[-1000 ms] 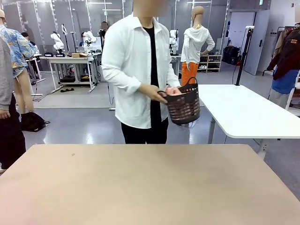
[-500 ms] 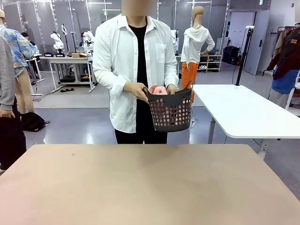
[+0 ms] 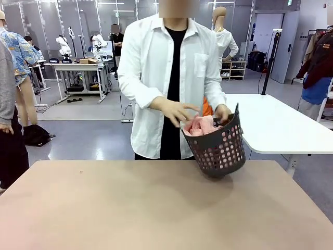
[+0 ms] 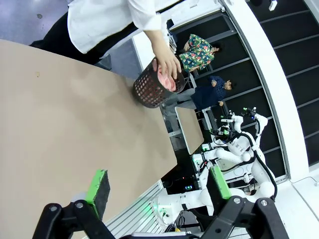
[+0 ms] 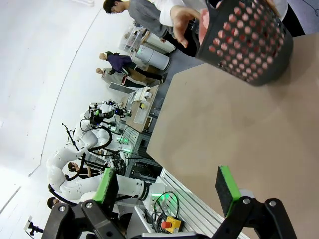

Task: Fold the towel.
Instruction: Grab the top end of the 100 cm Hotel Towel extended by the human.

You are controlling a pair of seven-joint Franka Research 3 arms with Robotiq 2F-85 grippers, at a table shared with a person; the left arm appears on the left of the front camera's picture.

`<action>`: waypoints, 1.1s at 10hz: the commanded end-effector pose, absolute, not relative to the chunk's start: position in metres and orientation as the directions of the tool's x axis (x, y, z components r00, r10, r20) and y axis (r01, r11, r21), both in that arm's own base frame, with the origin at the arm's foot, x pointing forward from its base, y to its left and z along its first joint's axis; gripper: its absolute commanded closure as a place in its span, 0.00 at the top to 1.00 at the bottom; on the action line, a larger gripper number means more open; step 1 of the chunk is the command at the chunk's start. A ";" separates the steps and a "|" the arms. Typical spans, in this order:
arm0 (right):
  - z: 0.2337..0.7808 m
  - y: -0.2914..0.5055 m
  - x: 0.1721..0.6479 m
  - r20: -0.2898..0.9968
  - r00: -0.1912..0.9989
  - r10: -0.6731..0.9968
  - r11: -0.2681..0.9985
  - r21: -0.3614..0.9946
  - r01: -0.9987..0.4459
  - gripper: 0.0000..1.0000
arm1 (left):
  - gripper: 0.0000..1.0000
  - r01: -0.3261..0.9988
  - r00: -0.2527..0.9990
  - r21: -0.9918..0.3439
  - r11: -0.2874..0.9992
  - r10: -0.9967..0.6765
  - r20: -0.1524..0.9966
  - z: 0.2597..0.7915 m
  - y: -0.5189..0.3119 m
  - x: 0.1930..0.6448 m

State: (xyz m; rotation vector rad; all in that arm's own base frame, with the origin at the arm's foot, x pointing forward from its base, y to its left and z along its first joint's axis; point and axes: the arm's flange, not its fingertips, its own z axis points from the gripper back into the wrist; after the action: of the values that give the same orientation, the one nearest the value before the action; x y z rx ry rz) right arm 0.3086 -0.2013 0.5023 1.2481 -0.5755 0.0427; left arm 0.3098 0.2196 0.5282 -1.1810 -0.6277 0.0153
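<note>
Sitting bunched in a dark perforated plastic basket [image 3: 221, 152] tilted at the tan desk's [image 3: 156, 208] far edge, under a person's hand [image 3: 177, 110], the salmon-pink terry towel [image 3: 200, 125] lies well apart from the left claw [image 4: 158, 185] and right claw [image 5: 165, 185], both spread wide and empty.

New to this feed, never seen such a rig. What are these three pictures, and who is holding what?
The wide picture is from a fixed camera between two robot arms, looking across the tan table at a person. The person holds a dark perforated basket, tilted, at the table's far edge: one hand grips its rim, the other hand reaches for the pink towel bunched inside. The other two pictures come from cameras on the arms' wrists. The green-padded prongs at the bottom are the left gripper and the right gripper, both open, holding nothing, above the table.
</note>
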 end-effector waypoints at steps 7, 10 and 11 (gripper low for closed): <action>0.504 -0.202 0.309 0.437 0.856 -0.278 0.329 0.880 -0.343 1.00 | 1.00 0.326 0.827 -0.860 0.393 0.323 0.461 0.530 0.221 0.310; 0.504 -0.202 0.309 0.437 0.856 -0.278 0.329 0.880 -0.343 1.00 | 1.00 0.326 0.827 -0.860 0.393 0.323 0.461 0.530 0.221 0.310; 0.504 -0.202 0.309 0.437 0.856 -0.278 0.329 0.880 -0.343 1.00 | 1.00 0.326 0.827 -0.860 0.393 0.323 0.461 0.530 0.221 0.310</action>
State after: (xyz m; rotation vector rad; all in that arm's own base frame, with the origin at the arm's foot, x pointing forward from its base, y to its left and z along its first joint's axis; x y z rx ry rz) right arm 0.3086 -0.2013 0.5023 1.2481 -0.5755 0.0427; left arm 0.3095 0.2198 0.5283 -1.1809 -0.6279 0.0159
